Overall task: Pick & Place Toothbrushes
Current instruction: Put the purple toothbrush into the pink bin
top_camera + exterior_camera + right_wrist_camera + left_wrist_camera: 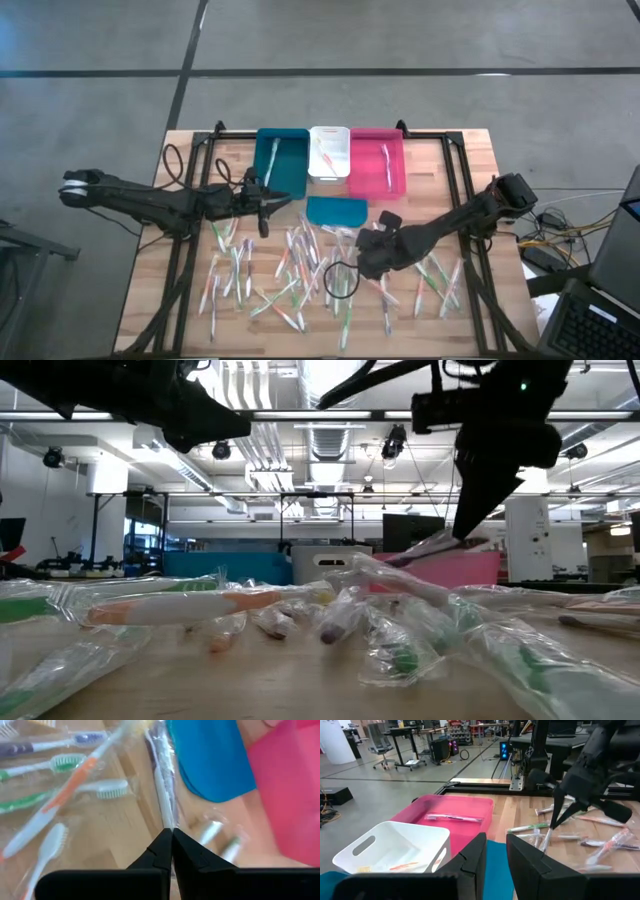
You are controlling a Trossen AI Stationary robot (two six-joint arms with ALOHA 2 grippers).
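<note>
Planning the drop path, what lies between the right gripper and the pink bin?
In the high view, the flat teal piece and a few wrapped toothbrushes lie between the right gripper and the pink bin.

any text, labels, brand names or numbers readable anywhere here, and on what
None can be read.
The wrapped toothbrushes on the table: no print legible on wrappers or handles.
The teal bin, white bin and pink bin: no labels visible.
Room behind, in the low view: any signs are too small and blurred.
</note>
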